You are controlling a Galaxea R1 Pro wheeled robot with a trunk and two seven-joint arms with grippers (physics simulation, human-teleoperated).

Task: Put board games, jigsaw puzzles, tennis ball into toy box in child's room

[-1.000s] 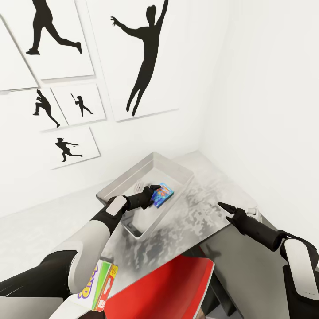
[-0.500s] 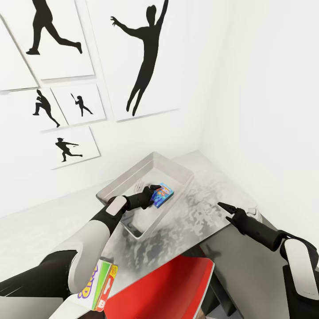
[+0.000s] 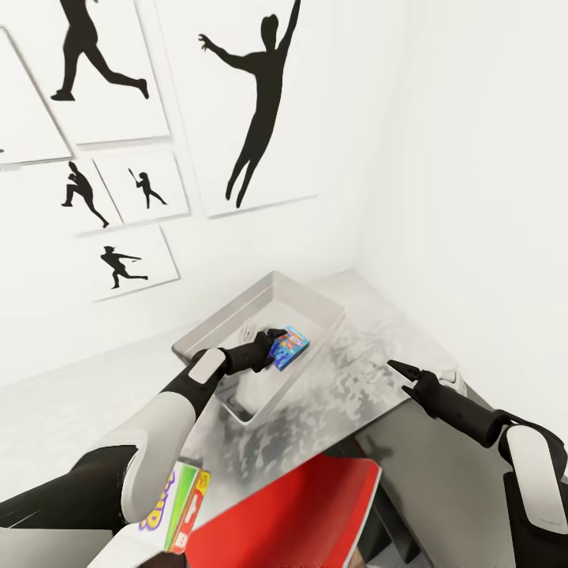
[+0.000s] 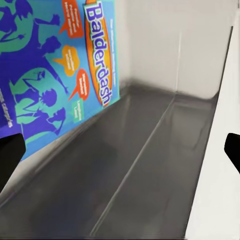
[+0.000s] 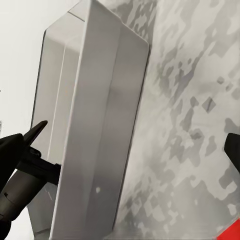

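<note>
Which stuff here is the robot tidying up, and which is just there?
Tidying:
blue Balderdash game carton, beside left gripper
pale grey toy box
white-green-red game carton

Just there:
mottled grey-white table
black silhouette wall prints
red chair
right gripper, open over the table

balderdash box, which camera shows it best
The left wrist view: the Balderdash box sits close up, its title readable, leaning over the toy box floor. The head view shows it small at the left gripper, lettering unreadable. The right wrist view gives the bin's outer wall, not the carton.
</note>
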